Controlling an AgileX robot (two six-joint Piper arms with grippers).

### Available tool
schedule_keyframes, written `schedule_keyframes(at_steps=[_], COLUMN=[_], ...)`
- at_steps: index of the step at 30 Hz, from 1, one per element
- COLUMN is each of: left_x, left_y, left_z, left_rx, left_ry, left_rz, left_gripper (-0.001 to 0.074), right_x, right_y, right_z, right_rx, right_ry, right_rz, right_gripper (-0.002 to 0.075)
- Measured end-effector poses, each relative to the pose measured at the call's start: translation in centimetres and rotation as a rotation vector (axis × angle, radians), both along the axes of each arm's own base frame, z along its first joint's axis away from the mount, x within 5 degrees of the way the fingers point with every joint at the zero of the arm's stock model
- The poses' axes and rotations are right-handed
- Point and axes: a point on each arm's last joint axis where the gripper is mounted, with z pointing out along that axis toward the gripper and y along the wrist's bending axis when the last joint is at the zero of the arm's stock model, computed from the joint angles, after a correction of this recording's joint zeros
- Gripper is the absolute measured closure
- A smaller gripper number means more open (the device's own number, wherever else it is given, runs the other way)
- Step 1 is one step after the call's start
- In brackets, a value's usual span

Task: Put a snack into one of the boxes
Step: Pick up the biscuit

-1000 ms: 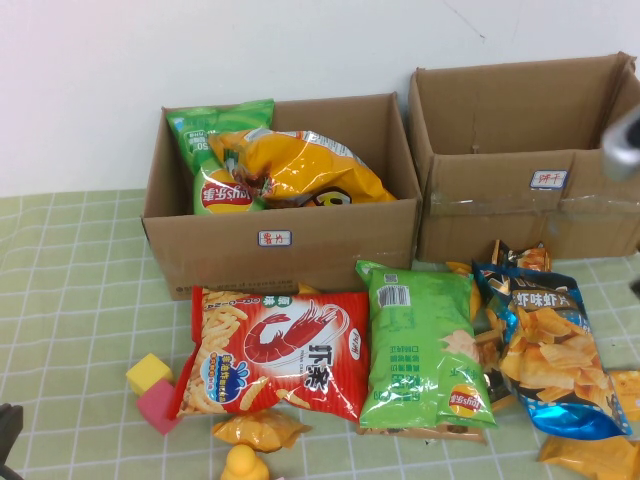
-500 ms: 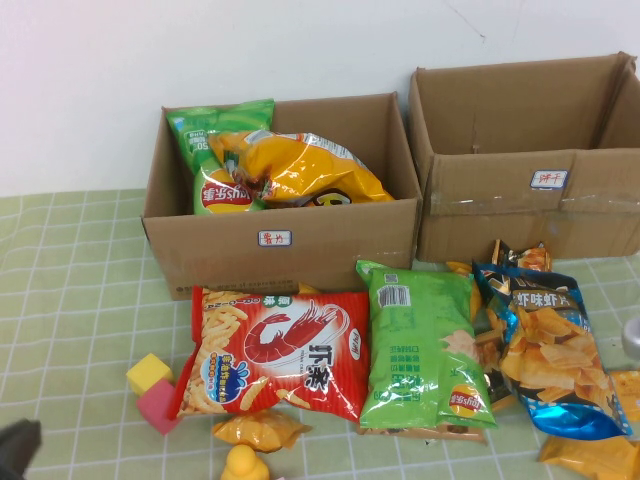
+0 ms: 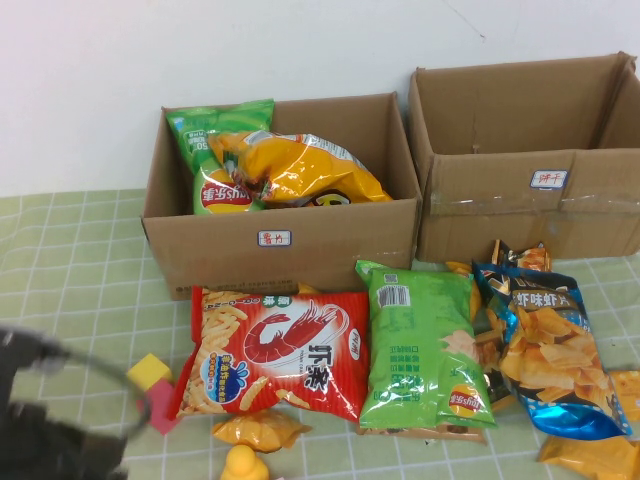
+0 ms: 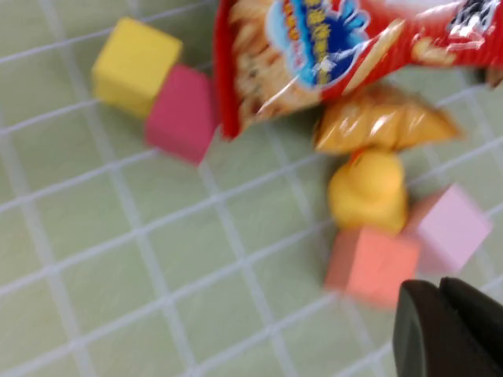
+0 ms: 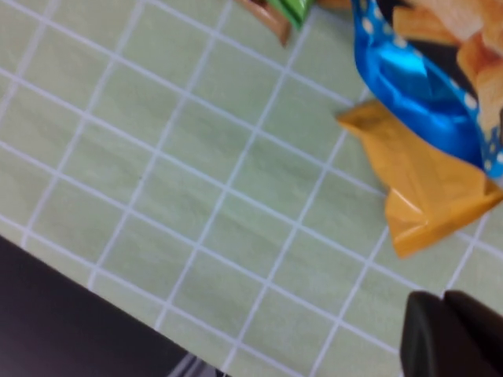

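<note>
Since the snack [image 3: 300, 165] lies inside the box [image 3: 285, 245] at about 12 o'clock on the bench [image 3: 80, 270], the placing looks done to me. It rests against a green bag [image 3: 215, 150] that stands in the box's 10 o'clock corner.

The snack looks puffy and air-filled, so I judge it light, soft and easily crushed. Its glossy film is likely slippery. A crimped end seam would be the surest place to take hold, rather than the swollen middle. Its long axis runs roughly from 10 o'clock to 4 o'clock, tilted, with the lower end pointing toward the box's front wall.

The left gripper [image 4: 444, 318] hovers low over the bench at about 7 o'clock, near a yellow block [image 4: 135, 64] and a pink block [image 4: 182, 114]. It holds nothing that I can see. Its fingers are pressed together.

The right gripper [image 5: 448, 330] is out of the high view. It seems to hang near 5 o'clock, above bare bench beside a blue bag [image 5: 416, 82] and an orange packet [image 5: 424, 188]; its fingers are pressed together too.
</note>
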Motion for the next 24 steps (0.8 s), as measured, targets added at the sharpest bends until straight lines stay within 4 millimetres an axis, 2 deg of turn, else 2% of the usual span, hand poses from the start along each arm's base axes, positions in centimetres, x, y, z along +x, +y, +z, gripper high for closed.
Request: schedule_keyframes(at_steps=[4, 8, 11, 15, 18, 24], left_x=[3.6, 7.0, 8.6, 9.4, 9.3, 8.6], left_y=[-0.6, -1.5, -3.2, -6.5, -9.3, -12.8], left_z=[0.3, 0.5, 0.1, -0.7, -1.5, -3.3], left_rx=[-0.084, -0.105, -0.078, 0.011, 0.115, 0.370], left_ry=[0.053, 0.062, 0.081, 0.104, 0.112, 0.113], left_rz=[0.021, -0.003, -0.095, -0.246, -0.361, -0.447], left_gripper=[0.0737, 0.0737, 0.0737, 0.0737, 0.0737, 0.0736], right_x=[-0.8, -1.2, -1.5, -1.5, -1.5, -1.5], right_y=[-0.3, -1.0, -1.2, -1.3, -1.3, -1.3], right_z=[0.8, 0.0, -0.8, -0.6, -0.5, -0.6], right_rx=[0.008, -0.019, -0.011, 0.003, 0.008, 0.007], right_ry=[-0.063, -0.144, -0.171, -0.207, -0.221, -0.223], right_rz=[0.030, 0.025, 0.002, -0.005, -0.007, -0.007], right_gripper=[0.0726, 0.0726, 0.0726, 0.0726, 0.0726, 0.0726])
